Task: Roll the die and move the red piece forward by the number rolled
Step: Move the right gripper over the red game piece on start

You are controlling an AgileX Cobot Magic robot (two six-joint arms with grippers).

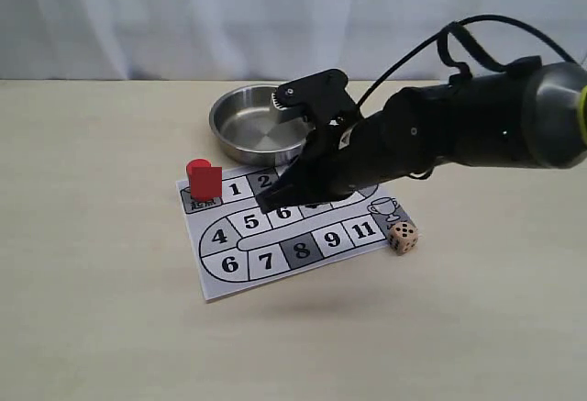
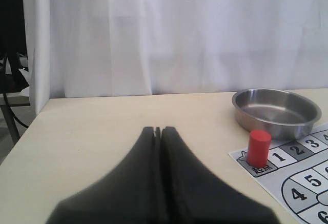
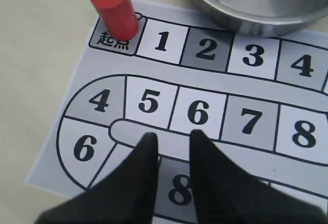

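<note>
1. The right pincer (image 3: 172,141) is hanging over the middle of the game board (image 3: 154,101). Its 2 black fingers are standing slightly spread, with a narrow gap between them, and are pinching nothing. The tips are hovering over the blank lane next to squares 5 and 6.
2. The left pincer (image 2: 159,131) is hovering over bare tabletop (image 2: 92,116), well apart from the board. Its fingers are pressing together and are gripping nothing.
3. The red piece (image 1: 203,181) is standing upright on the start square at a far corner of the board, just beside square 1.
4. The die (image 1: 402,236) is resting on the tabletop, just beside the board's edge near square 11 and the trophy drawing.
5. A steel pan (image 1: 248,126) is sitting just behind the board's far edge.
</note>
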